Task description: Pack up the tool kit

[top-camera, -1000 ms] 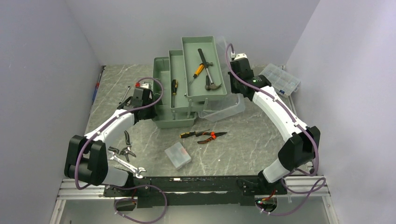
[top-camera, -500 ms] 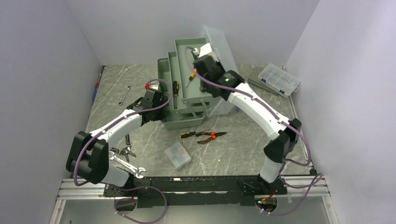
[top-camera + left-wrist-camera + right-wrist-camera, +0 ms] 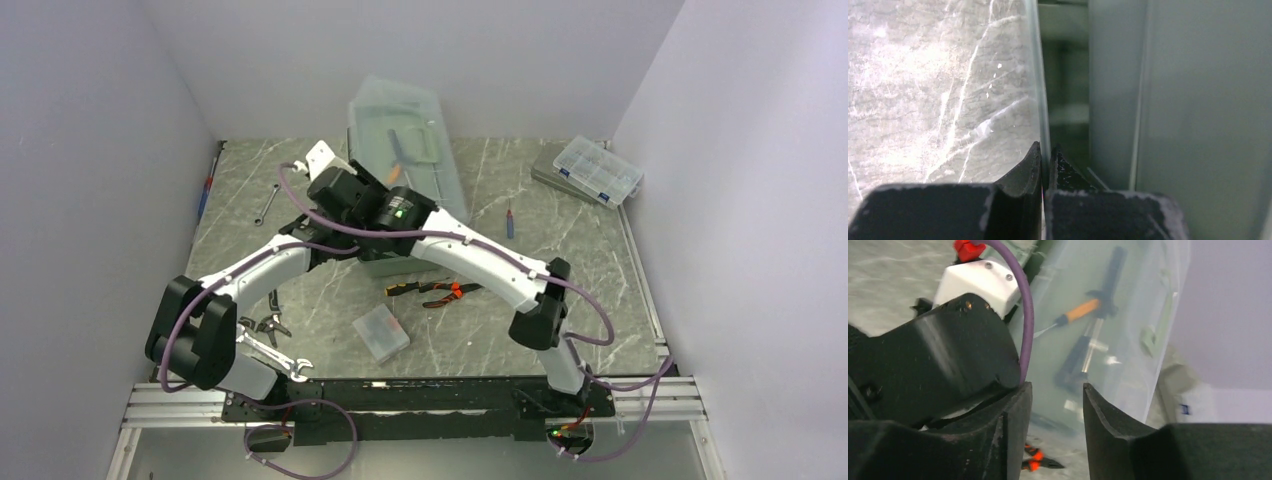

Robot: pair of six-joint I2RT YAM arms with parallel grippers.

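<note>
The green toolbox (image 3: 385, 262) stands at the back middle with its clear lid (image 3: 400, 135) down over it. Through the lid in the right wrist view (image 3: 1138, 315) I see a hammer (image 3: 1110, 270) and an orange-handled screwdriver (image 3: 1080, 311). My left gripper (image 3: 1046, 150) is shut on the thin edge (image 3: 1037, 75) of the box's left wall; in the top view the right arm mostly covers it. My right gripper (image 3: 1057, 390) is open and empty, above the left wrist, also shown in the top view (image 3: 335, 185).
Orange-handled pliers (image 3: 445, 290) and a small clear box (image 3: 381, 333) lie in front of the toolbox. A wrench (image 3: 272, 356) and black pliers (image 3: 270, 322) lie front left. A small wrench (image 3: 265, 203), a small screwdriver (image 3: 509, 222) and a parts organizer (image 3: 598, 168) lie further back.
The clear lid has swung from the toolbox's right side over and down onto it, and the trays have folded in. My right arm has swept left with it, over the left gripper.
</note>
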